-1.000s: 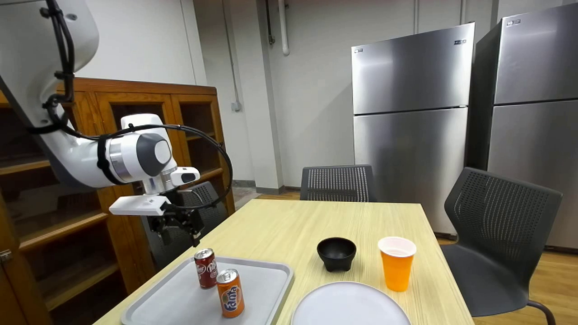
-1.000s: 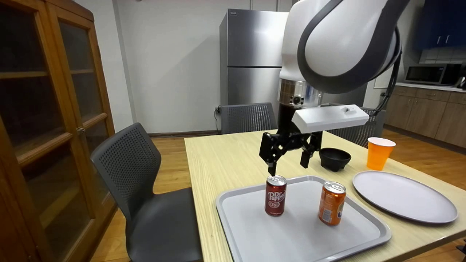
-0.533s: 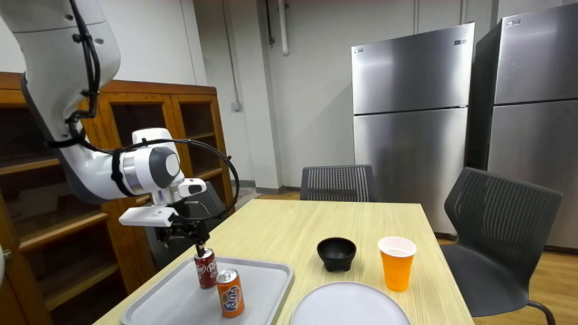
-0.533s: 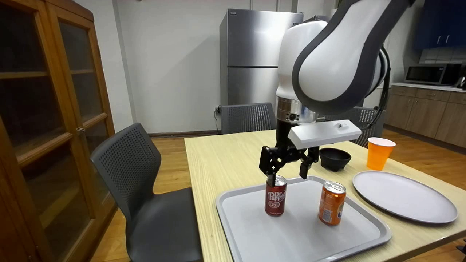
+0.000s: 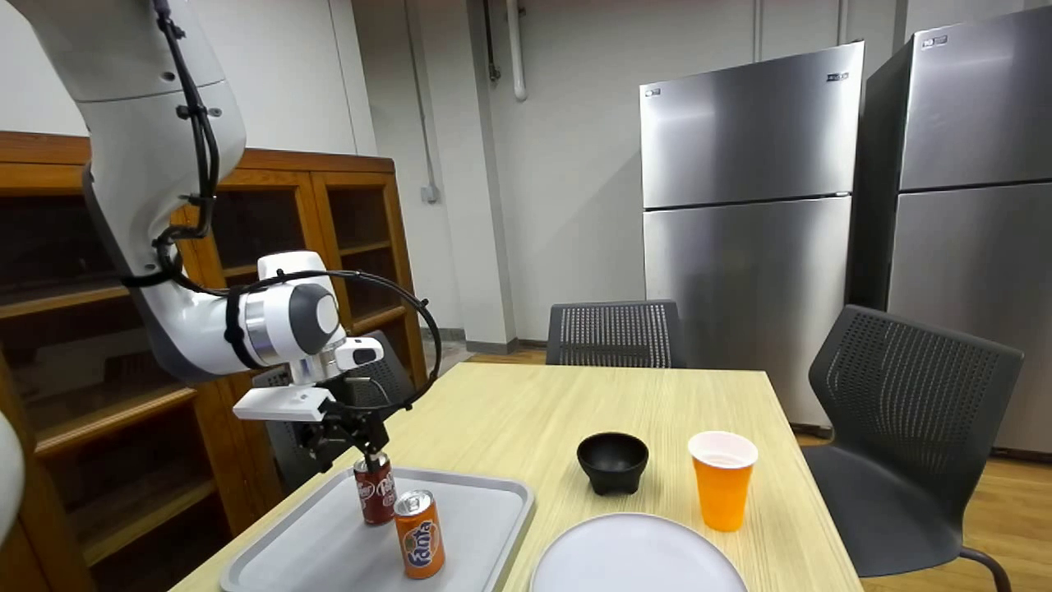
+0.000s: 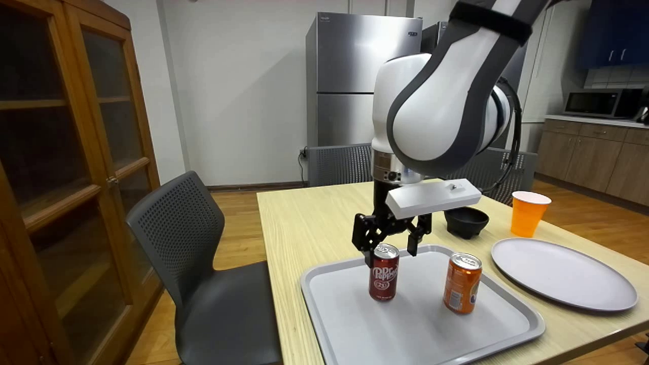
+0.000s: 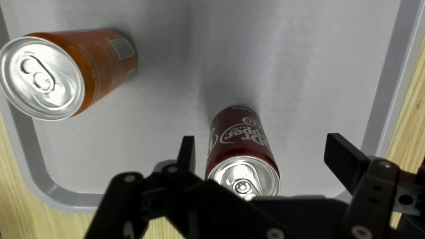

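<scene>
A dark red Dr Pepper can stands upright on a grey tray; it also shows in an exterior view and in the wrist view. My gripper is open, pointing down at the can's upper part. In the wrist view the can is between the open fingers, nearer the left finger, with gaps on both sides. The gripper's linkage hides part of the can's lid there. An orange Fanta can stands upright on the tray beside it, also in the wrist view.
A black bowl, an orange cup and a pale round plate are on the wooden table beyond the tray. Dark chairs stand around the table. A wooden cabinet is along the wall.
My open gripper has moved down to the red can, its fingers going from above the lid to beside the can's upper part. The cans and tray have not moved.
</scene>
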You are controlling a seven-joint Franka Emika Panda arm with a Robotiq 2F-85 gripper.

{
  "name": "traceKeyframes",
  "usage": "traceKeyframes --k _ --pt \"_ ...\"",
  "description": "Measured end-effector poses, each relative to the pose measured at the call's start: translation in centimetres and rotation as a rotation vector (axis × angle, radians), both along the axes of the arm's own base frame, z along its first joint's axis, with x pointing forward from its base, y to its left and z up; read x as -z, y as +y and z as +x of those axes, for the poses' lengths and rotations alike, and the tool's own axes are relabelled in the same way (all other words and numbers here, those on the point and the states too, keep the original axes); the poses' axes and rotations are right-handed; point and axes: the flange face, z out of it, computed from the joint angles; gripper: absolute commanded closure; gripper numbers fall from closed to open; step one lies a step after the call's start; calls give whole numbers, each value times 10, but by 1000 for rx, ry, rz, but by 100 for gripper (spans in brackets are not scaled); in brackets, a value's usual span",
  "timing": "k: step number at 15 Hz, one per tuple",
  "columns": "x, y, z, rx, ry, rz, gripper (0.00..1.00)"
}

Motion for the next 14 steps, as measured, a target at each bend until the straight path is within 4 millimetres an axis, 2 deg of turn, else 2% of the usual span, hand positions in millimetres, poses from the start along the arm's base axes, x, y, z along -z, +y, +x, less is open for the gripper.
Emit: traceKeyframes --k 14 --pt "19 0 29 22 -4 -9 0"
